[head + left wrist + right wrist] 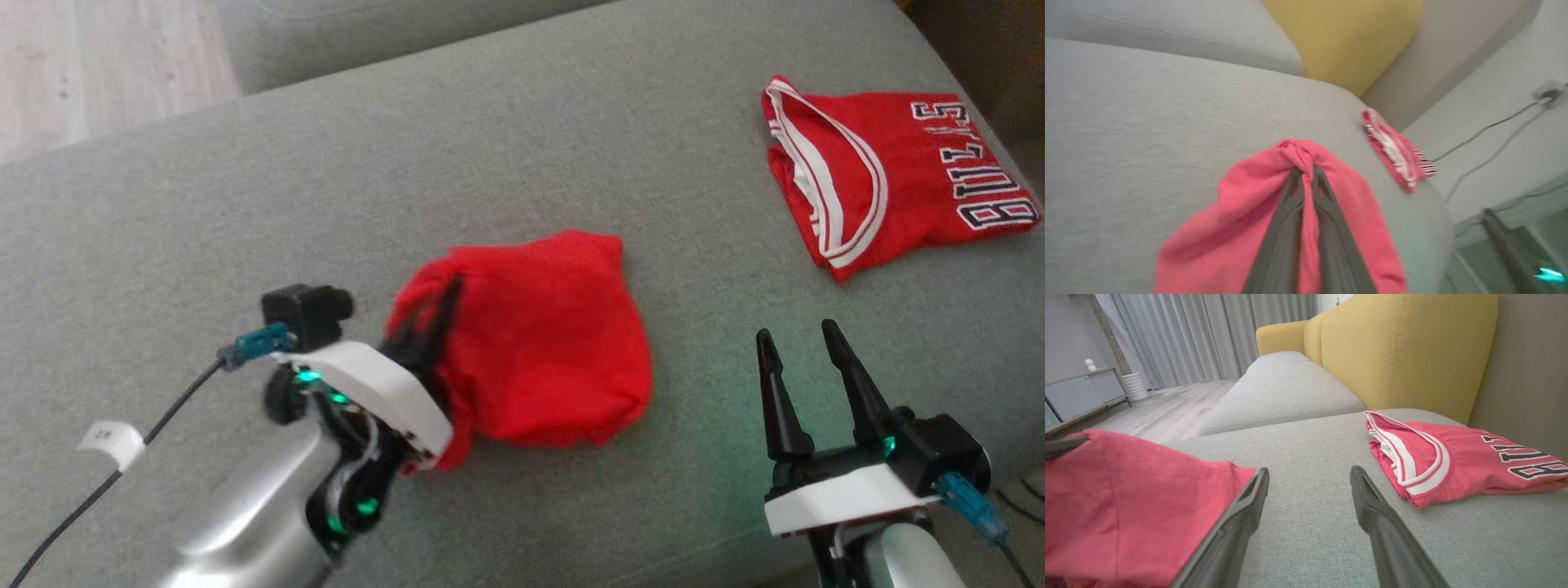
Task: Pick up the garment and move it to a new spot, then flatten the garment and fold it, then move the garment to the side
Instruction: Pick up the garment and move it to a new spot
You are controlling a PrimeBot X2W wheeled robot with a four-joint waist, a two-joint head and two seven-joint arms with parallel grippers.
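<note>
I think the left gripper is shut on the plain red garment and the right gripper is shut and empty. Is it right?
Not quite: the right gripper is open and empty, its fingers spread apart in the head view. The left gripper is indeed shut on the plain red garment.

Grey fabric sofa seat (522, 147), with a second grey seat cushion (1282, 388) beyond its far edge. Mustard-yellow backrest (1404, 351) along the seat's right edge. Pale wood floor (1167, 408) off the far left corner. Grey floor-length curtains (1208, 335), soft daylight. Low grey cabinet (1081, 392), white ribbed pot (1135, 386) beside it. Wall socket (1549, 94) with cables on a pale wall.
</note>
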